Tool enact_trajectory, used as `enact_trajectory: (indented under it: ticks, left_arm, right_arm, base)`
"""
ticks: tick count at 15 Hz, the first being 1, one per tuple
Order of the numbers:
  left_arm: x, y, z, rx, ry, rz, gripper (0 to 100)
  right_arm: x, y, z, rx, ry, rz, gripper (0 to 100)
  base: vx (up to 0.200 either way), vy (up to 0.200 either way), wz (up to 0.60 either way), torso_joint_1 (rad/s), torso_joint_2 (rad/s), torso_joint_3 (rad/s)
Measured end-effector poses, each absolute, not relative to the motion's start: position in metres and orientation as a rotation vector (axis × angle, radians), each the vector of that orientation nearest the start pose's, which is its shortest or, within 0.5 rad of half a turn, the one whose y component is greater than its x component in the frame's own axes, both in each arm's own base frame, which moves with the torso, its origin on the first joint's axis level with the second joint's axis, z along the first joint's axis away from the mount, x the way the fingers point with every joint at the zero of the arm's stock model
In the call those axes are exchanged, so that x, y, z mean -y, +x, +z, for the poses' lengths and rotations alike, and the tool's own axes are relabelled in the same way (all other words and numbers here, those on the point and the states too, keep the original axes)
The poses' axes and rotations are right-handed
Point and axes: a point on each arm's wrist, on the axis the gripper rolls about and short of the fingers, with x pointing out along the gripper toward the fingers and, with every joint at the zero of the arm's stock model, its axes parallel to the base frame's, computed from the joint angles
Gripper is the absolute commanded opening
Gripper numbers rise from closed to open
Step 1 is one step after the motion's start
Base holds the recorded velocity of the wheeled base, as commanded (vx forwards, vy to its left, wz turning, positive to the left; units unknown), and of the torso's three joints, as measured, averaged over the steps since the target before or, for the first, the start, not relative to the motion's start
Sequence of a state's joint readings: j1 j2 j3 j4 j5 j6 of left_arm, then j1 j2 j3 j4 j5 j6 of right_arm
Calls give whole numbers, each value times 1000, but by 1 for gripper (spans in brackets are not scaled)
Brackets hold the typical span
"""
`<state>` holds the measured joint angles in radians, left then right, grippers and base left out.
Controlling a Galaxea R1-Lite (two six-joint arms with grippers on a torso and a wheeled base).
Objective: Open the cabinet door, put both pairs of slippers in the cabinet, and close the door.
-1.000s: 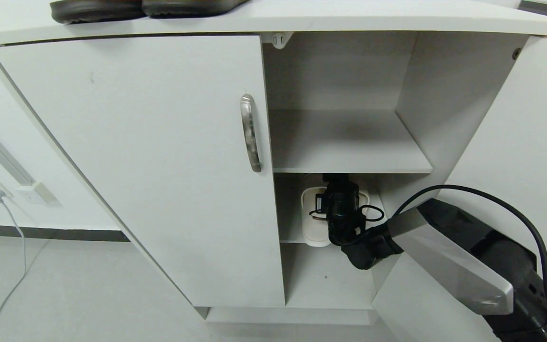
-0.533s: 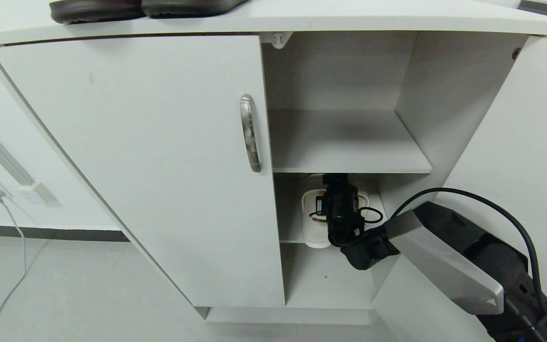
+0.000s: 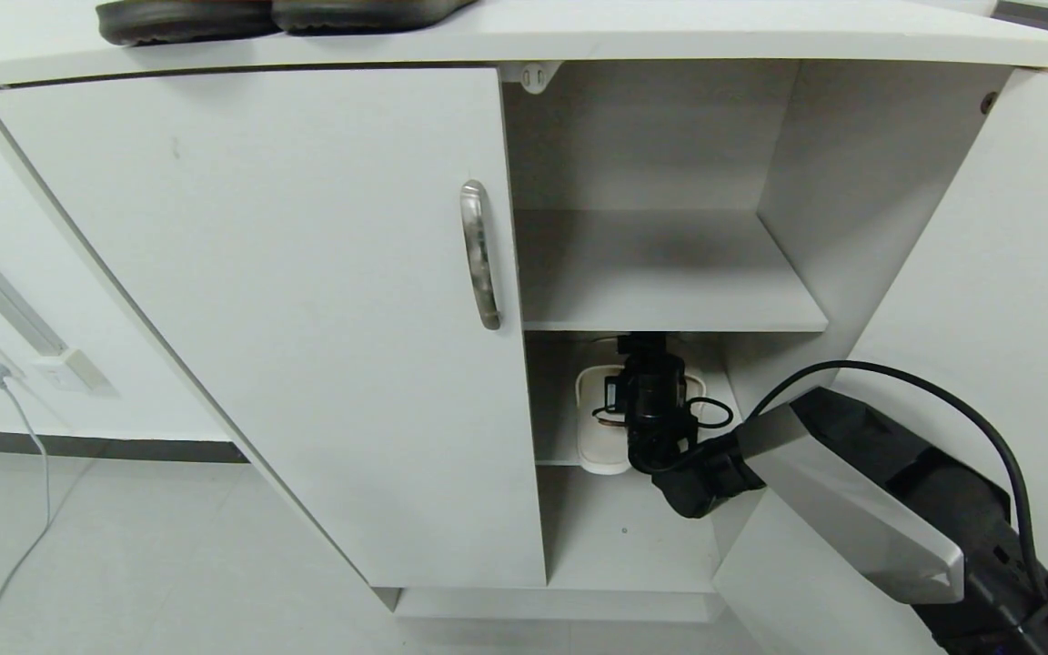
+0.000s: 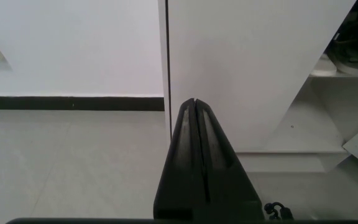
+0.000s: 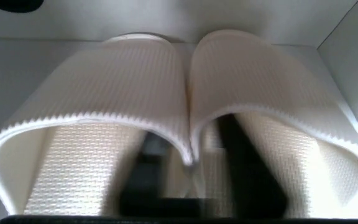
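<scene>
- While I watch from far away, the right claw [image 5: 194, 146] sits deep inside the cabinet [image 3: 670, 41], just under the top shelf [image 3: 670, 273].
- The white slippers [image 3: 599, 428] lie side by side on the middle shelf [image 3: 553, 450], touching each other, with their open ends facing the claw.
- The right claw is spread. One of its fingers [image 5: 241, 162] is inside each slipper, and the two inner walls stand between them. I see a bit of light beside each finger, so it is not squeezing the slippers.
- The right door [image 3: 1015, 273] is swung wide open.
- The left door [image 3: 260, 300] is shut, and its metal handle [image 3: 480, 255] runs up and down near the edge.
- The dark slippers [image 3: 269, 14] lie on top of the cabinet, above the left door.
- The left claw [image 4: 194, 102] is pressed together with nothing in it. It points level toward the cabinet from farther back, over the floor [image 4: 73, 162].
</scene>
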<state>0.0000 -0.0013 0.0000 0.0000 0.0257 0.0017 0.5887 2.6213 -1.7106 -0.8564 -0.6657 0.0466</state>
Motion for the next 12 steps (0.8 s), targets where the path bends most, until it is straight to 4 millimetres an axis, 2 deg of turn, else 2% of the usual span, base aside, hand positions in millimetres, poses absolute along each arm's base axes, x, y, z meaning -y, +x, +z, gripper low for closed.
enact_trajectory:
  ticks: [3, 6, 9, 12]
  left_arm:
    - [-1, -23, 75, 1, 2, 26, 0]
    - [-1, -23, 75, 1, 2, 25, 0]
    - [-1, -23, 75, 1, 2, 26, 0]
    - [-1, -23, 75, 1, 2, 25, 0]
  right_arm:
    - [-280, 441, 50, -51, 9, -81, 100]
    - [-280, 427, 49, -63, 3, -69, 100]
    - [-282, 399, 52, -61, 4, -46, 100]
    - [-281, 360, 56, -43, 11, -18, 100]
  base:
    - [0, 0, 0, 0, 0, 0]
    - [0, 0, 0, 0, 0, 0]
    - [0, 0, 0, 0, 0, 0]
    - [0, 0, 0, 0, 0, 0]
